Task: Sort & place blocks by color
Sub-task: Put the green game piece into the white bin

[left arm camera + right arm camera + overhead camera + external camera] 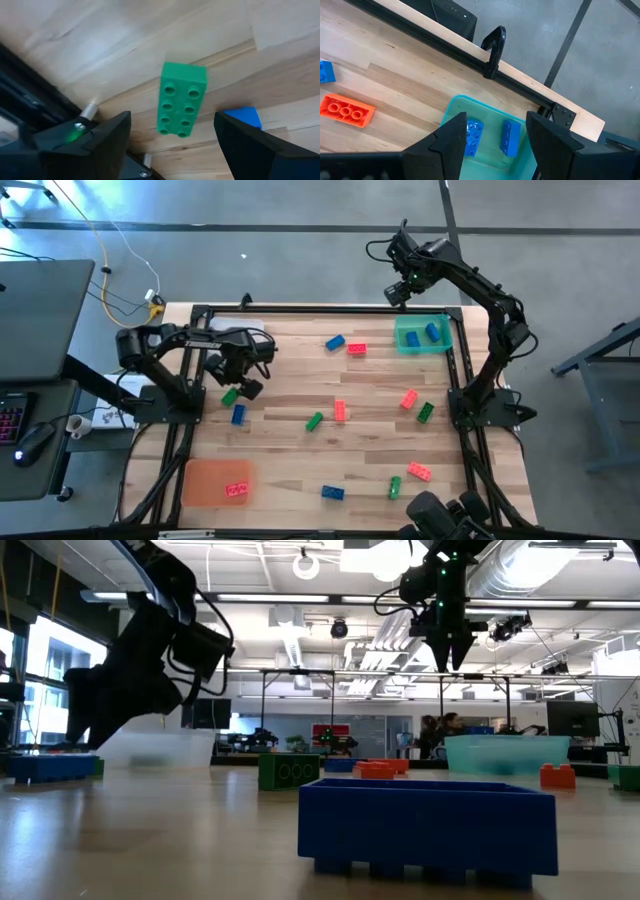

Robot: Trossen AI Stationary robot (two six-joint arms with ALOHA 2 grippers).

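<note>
While my left gripper (172,137) is hanging wide open and empty at the left of the high frame, the green block (182,99) is lying directly below it, long axis crossing the gap; my right gripper (401,292) is waiting half open, empty, above the teal tray (420,348) upper right.

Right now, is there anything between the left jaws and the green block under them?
No. In the left wrist view the left gripper hangs open over the green block, with nothing between them.
</note>
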